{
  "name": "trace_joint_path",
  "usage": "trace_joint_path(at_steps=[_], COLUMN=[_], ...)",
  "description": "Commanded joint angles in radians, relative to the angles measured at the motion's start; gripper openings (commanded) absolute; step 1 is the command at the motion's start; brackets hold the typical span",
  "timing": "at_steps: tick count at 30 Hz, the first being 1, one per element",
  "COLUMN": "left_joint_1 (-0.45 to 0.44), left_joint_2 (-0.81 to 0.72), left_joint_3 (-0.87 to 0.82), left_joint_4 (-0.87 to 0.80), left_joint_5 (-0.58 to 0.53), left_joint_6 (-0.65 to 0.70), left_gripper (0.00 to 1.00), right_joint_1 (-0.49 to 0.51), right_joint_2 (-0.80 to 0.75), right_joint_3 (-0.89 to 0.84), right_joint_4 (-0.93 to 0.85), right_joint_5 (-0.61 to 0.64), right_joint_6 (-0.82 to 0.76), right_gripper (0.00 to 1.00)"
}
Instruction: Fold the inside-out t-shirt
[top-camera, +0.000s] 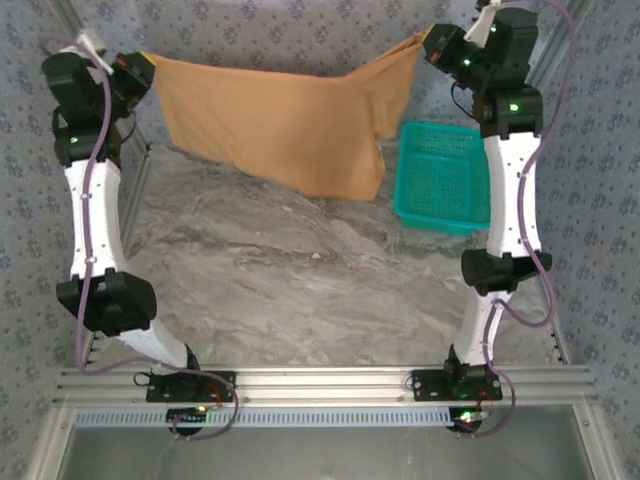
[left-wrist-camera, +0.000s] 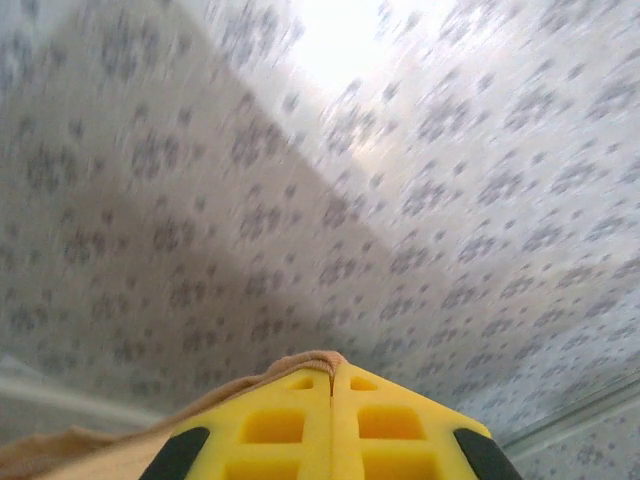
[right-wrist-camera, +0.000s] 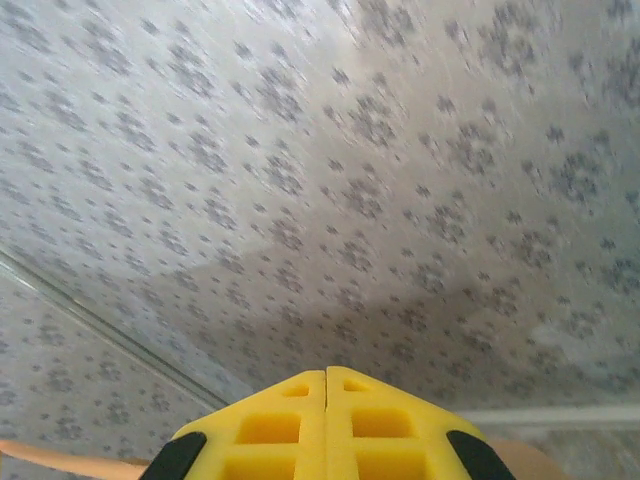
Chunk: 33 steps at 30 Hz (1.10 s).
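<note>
The inside-out t-shirt (top-camera: 285, 125), plain tan fabric, hangs stretched in the air across the far side of the table. My left gripper (top-camera: 145, 62) is raised at the far left and shut on one top corner. My right gripper (top-camera: 432, 45) is raised at the far right, shut on the other corner. The shirt sags between them, its lower edge close to the table. In the left wrist view the yellow jaws (left-wrist-camera: 331, 372) are pressed together with a tan hem (left-wrist-camera: 290, 365) pinched at their tip. In the right wrist view the jaws (right-wrist-camera: 326, 375) are closed, with tan cloth (right-wrist-camera: 60, 458) below them.
A teal plastic basket (top-camera: 443, 175) stands on the marble table (top-camera: 300, 280) at the right, just beside the hanging shirt and under the right arm. Patterned walls enclose the back and sides. An aluminium rail (top-camera: 320, 382) runs along the near edge.
</note>
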Motion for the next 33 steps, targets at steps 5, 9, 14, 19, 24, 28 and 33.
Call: trace_joint_path(at_steps=[5,9,14,19,24,28,33], left_joint_1=[0.042,0.041,0.04,0.04,0.039,0.039,0.04], left_joint_2=[-0.201,-0.355,-0.597,-0.779,-0.819,-0.841,-0.922], left_joint_3=[-0.323,-0.706,-1.156,-1.421,-1.496,-1.519,-1.553], left_joint_4=[0.146,0.224,0.205,0.105,-0.024,-0.106,-0.153], left_joint_5=[0.042,0.044,0.005,-0.037,-0.048,-0.093,-0.127], left_joint_6=[0.029,0.037,0.058,0.053,0.08,0.068,0.054], left_gripper=[0.0,0.0,0.0,0.0,0.0,0.0,0.0], right_joint_1=[0.073,0.159,0.31,0.376,0.379,0.407,0.436], right_joint_2=[-0.277,-0.437,-0.702,-0.95,-1.052,-1.1,-1.184], right_joint_3=[-0.38,-0.764,-1.32,-1.811,-2.066,-2.173,-2.221], right_joint_4=[0.165,0.224,0.318,0.374,0.389,0.391,0.319], right_joint_5=[-0.073,-0.048,0.093,0.17,0.117,0.101,0.116], right_joint_6=[-0.085,-0.14,-0.149,-0.058,0.001,0.052,0.055], right_gripper=[0.0,0.0,0.0,0.0,0.0,0.0,0.0])
